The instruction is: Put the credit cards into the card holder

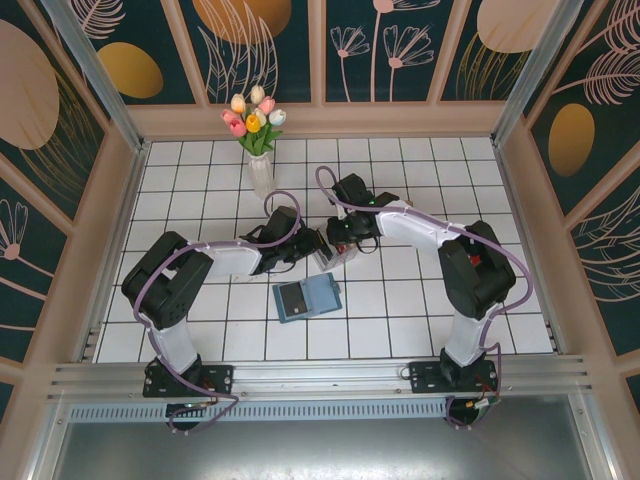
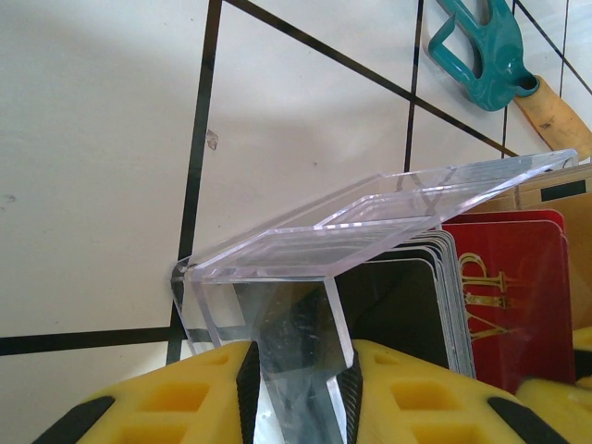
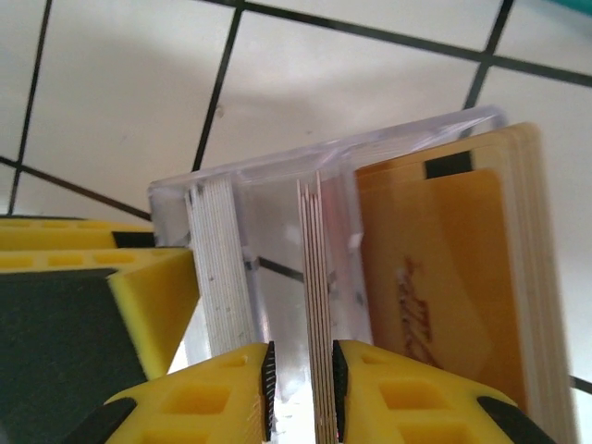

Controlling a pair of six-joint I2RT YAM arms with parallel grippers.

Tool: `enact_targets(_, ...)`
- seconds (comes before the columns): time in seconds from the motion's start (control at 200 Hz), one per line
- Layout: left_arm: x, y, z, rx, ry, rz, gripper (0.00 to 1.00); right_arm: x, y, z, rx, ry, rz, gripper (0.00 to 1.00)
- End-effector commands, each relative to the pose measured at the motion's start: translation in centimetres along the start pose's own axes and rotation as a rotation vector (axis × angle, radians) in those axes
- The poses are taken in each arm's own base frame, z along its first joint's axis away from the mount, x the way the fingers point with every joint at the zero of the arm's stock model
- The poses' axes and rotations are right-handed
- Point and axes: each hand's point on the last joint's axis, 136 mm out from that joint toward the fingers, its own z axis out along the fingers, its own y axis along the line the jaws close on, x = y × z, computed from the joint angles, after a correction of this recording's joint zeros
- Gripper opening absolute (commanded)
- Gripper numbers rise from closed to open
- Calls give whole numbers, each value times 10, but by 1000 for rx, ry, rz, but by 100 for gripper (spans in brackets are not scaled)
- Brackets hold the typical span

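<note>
Gripping the clear tray (image 2: pixel 370 222), the left gripper (image 2: pixel 294 388) steadies it. Right gripper (image 3: pixel 301 388) is part open around several credit cards (image 3: pixel 314 305); extras may spill during withdrawal.

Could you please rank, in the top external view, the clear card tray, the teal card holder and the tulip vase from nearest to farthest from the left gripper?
1. Clear card tray, just right of the left gripper.
2. Teal card holder, on the near side.
3. Tulip vase, toward the back wall.
</note>
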Motion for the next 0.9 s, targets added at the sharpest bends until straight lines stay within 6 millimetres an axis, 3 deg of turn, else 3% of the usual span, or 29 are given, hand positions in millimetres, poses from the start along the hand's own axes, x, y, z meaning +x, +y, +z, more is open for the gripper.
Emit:
enact_targets(0.0,21,43,7,-140,74,-2,32,-8,21,-8,-82,-8,-7,29)
enact_targets(0.17,22,44,6,-141,73,-2,32,-7,11,5,-37,8,12,34)
enact_targets(0.485,21,44,5,-143,69,-1,31,-2,29,19,-156,51,48,38)
enact_targets(0.646,21,44,6,-141,72,-2,31,1,24,23,-134,57,66,39)
enact_targets(0.896,21,43,6,-140,71,-2,31,-9,38,-2,-210,13,53,36)
